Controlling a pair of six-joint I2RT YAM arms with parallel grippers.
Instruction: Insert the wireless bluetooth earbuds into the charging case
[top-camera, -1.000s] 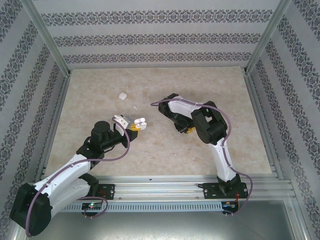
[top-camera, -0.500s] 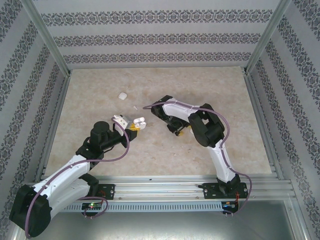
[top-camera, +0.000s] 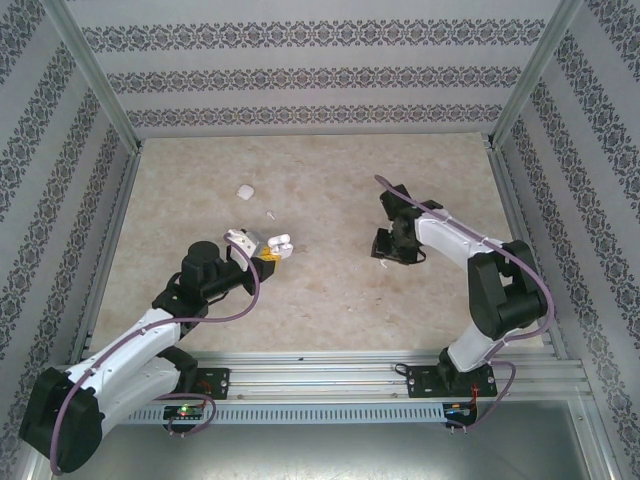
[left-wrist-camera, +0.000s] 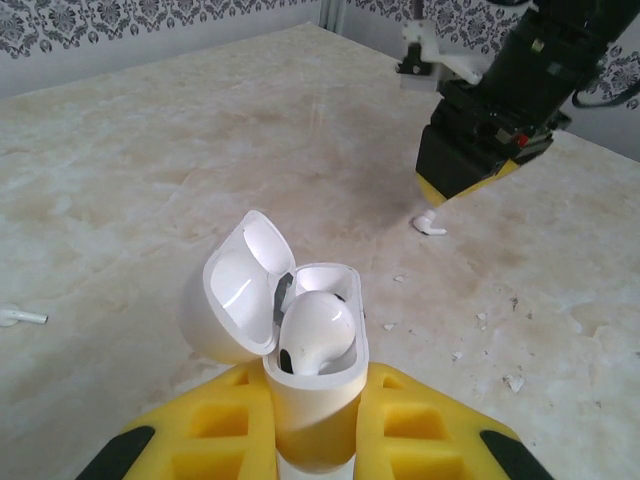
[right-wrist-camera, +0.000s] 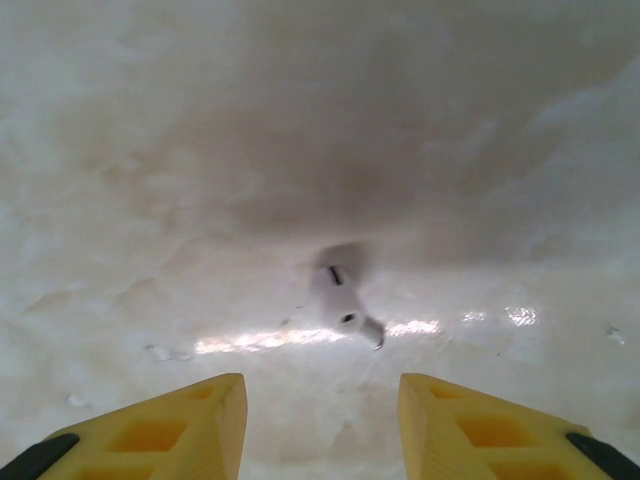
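Three white earbuds — cased earbud (left-wrist-camera: 318, 328), loose earbud (right-wrist-camera: 338, 298), second loose earbud (top-camera: 270, 214) — two white cases, open case (left-wrist-camera: 225, 290), closed case (top-camera: 243, 190), two end effectors, left end effector (left-wrist-camera: 312, 405), right end effector (right-wrist-camera: 320, 400).

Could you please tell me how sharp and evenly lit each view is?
Right wrist: soft, with a glare streak on the glossy beige table beside the tiny white plastic earbud; left wrist: the open white rounded charging case is crisp, highlights inside its lid; top external: even, flat light.
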